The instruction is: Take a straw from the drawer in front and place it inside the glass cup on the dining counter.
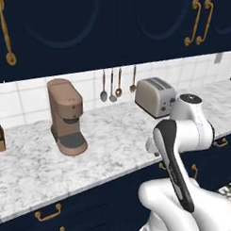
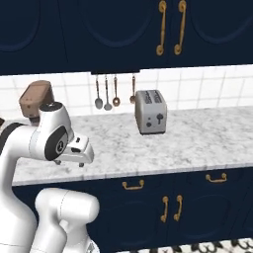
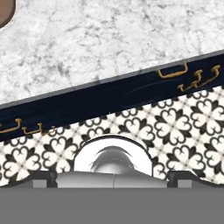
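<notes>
Along the front edge of the marbled worktop, the navy drawer sits closed under the overhang, its brass bow handle facing out. Open worktop lies between the coffee machine and toaster. Looking down, the hand view adds patterned floor tiles below the cabinet fronts. The gripper's fingertips stand wide apart, holding nothing.

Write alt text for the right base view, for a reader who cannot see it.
A white robot arm rises at the lower left before a marbled worktop holding a silver toaster and a brown coffee machine. Four utensils hang on the white tiled wall beneath navy upper cabinets; below the worktop are closed navy drawers with brass handles.
</notes>
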